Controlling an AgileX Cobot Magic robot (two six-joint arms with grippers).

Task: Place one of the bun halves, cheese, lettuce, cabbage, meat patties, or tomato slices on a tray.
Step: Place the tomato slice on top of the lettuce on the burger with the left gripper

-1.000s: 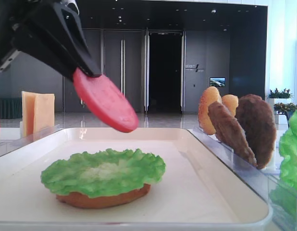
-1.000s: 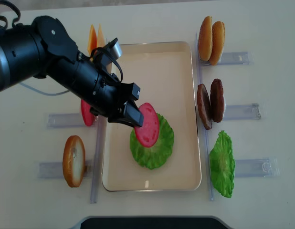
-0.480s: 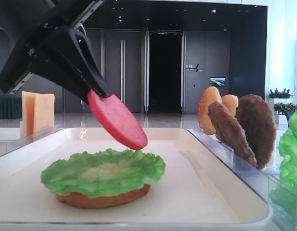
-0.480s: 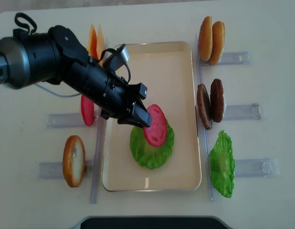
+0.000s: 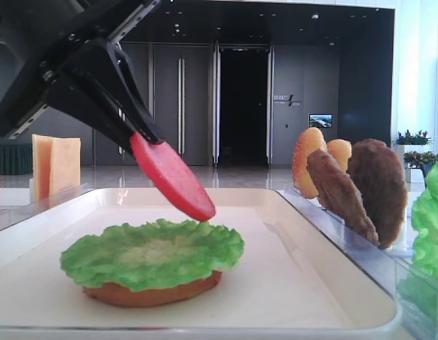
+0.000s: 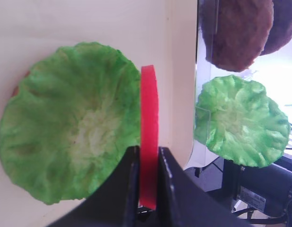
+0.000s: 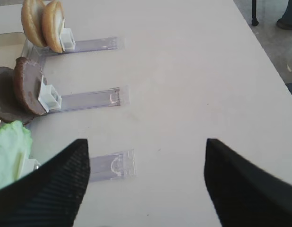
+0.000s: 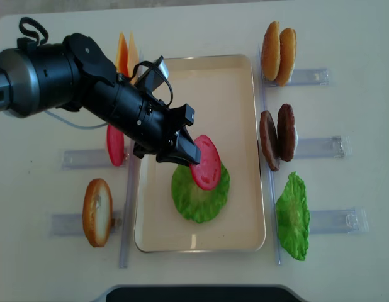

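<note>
While gripping the smooth round red tomato slice (image 8: 207, 162) by its edge, my left gripper (image 8: 184, 149) is clamping it firmly between narrow fingers, disc tilted, lower rim hanging just above the ruffled bright green lettuce leaf (image 5: 152, 252). That leaf is lying on the flat orange-brown bun base (image 5: 154, 292) inside the large cream-white rectangular tray (image 8: 235, 82).

Risks I am weighing:
- Slice is sitting toward the leaf's far side, nearer the tray's right rim; letting go now, it is likely landing on edge and rolling or sliding off the stack.
- Pressing down while tilted could be dragging the leaf off the bun.
- Slice may be sticking to one finger (image 6: 131, 175) on release.

My right gripper (image 7: 146, 182) is hanging wide apart over bare table, holding nothing, well apart from the dark brown rough patties (image 7: 23, 90).
</note>
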